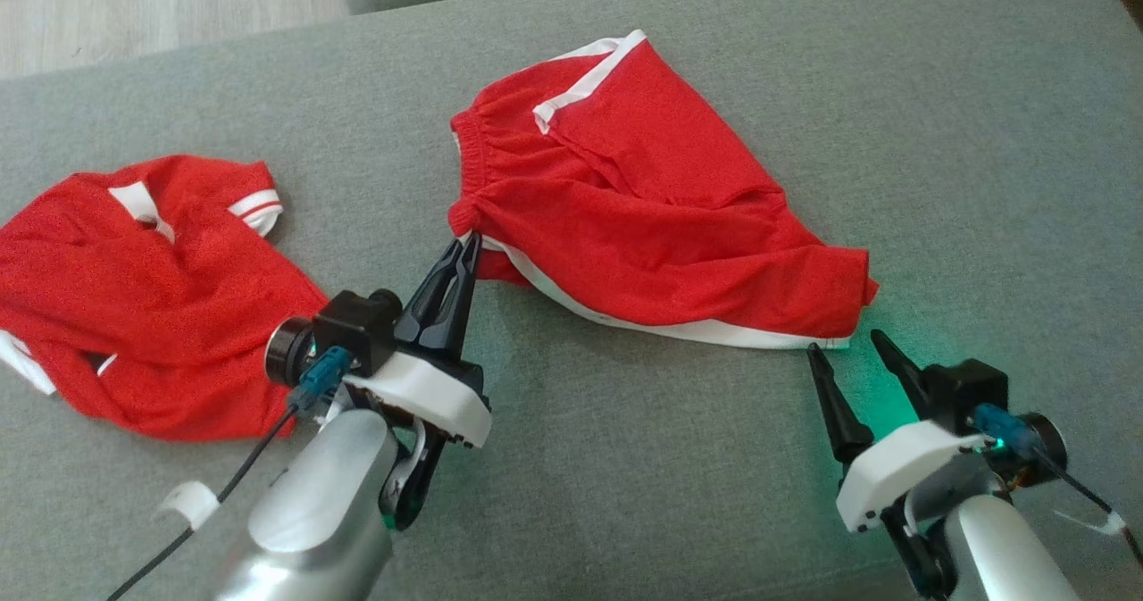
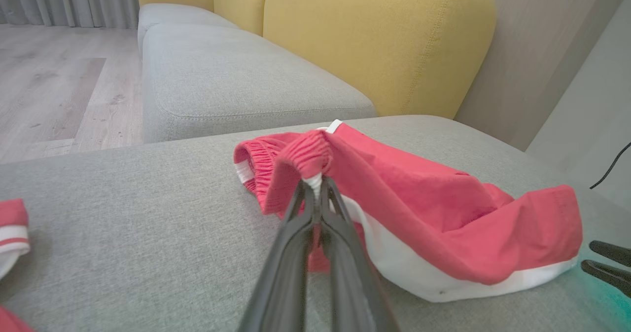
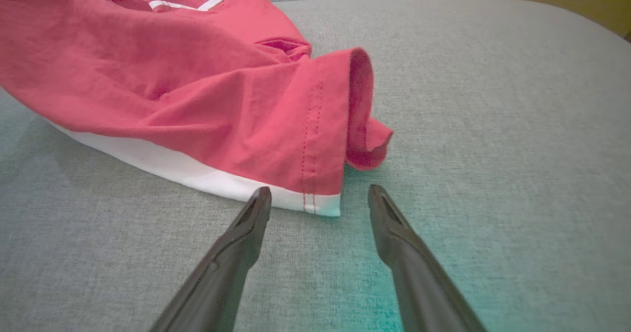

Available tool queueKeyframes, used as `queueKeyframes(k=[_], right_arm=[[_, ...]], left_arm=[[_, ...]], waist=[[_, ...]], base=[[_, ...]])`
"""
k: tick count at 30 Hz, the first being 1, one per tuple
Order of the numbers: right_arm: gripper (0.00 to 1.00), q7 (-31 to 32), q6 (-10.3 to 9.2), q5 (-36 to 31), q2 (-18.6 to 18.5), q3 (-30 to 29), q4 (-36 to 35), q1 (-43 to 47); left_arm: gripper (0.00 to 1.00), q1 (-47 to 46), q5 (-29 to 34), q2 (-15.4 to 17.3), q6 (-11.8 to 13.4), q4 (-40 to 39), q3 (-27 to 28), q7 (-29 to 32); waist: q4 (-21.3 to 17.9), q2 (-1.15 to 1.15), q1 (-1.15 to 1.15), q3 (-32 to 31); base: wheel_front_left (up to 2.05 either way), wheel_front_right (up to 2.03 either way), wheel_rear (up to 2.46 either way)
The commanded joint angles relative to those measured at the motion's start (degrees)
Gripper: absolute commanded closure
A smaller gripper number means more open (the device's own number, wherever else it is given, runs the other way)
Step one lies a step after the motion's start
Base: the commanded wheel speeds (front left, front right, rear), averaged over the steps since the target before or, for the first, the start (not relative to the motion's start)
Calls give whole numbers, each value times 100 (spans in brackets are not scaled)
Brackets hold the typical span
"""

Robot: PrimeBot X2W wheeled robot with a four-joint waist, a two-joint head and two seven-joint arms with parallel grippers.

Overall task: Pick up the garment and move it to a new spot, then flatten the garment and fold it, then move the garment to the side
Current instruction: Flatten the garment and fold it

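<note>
The garment [image 1: 643, 199] is a pair of red shorts with white trim, lying rumpled on the grey cushion [image 1: 625, 458]. My left gripper [image 1: 471, 242] is shut on the waistband corner at the shorts' left end; in the left wrist view the gripper [image 2: 315, 184] pinches the white trim and lifts that corner of the shorts [image 2: 424, 208] slightly. My right gripper [image 1: 844, 340] stands open just short of the hem corner at the shorts' right end. In the right wrist view the gripper [image 3: 319, 194] frames the white hem corner of the shorts [image 3: 207, 100] without touching it.
A second red garment with white trim [image 1: 134, 288] lies crumpled at the cushion's left. Beyond the cushion are another grey seat [image 2: 236, 75] and yellow backrests [image 2: 374, 36]. Wooden floor [image 1: 161, 3] shows past the cushion's far left edge.
</note>
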Motion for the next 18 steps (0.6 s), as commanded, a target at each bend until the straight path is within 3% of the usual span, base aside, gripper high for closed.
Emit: queueKeyframes(k=[1, 18], right_arm=[[0, -70, -4, -6, -13, 181, 6, -251], [0, -226, -4, 138, -62, 386, 797, -670]], left_arm=[[100, -255, -19, 146, 13, -191, 140, 8], [100, -265, -54, 160, 64, -224, 38, 40]], waist=[[32, 0, 0, 22], [110, 0, 0, 40]], base=[[0, 0, 0], [0, 0, 0]])
